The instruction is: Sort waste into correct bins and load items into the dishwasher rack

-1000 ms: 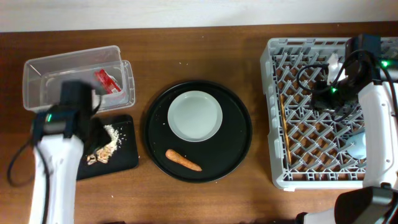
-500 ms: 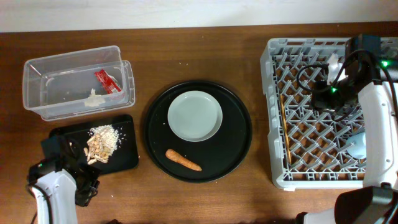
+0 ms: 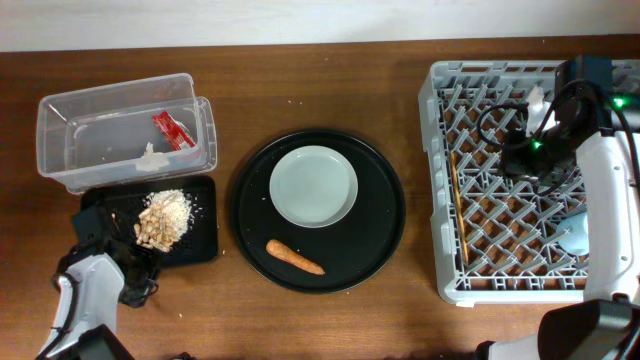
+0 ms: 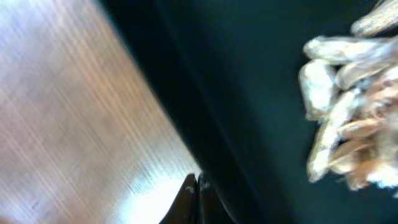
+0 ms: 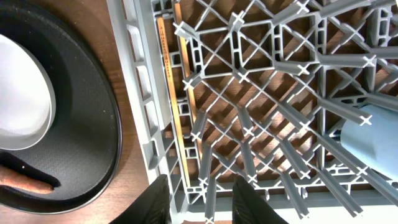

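Food scraps (image 3: 163,218) lie heaped in the shallow black tray (image 3: 200,240), just ahead of the left claw (image 4: 196,194). Its tips are pressed together at the tray's rim; whether they nip the rim I cannot tell. Half a second back the tray sat askew and lower; now it is squared up beside the clear tub (image 3: 60,110), which holds the tissue (image 3: 150,158) and red wrapper (image 3: 172,128). That waste looks sorted. The carrot (image 3: 294,258), well off to that claw's right, remains. The right claw (image 5: 202,199) hangs spread and empty over the dishwasher rack (image 3: 440,180).
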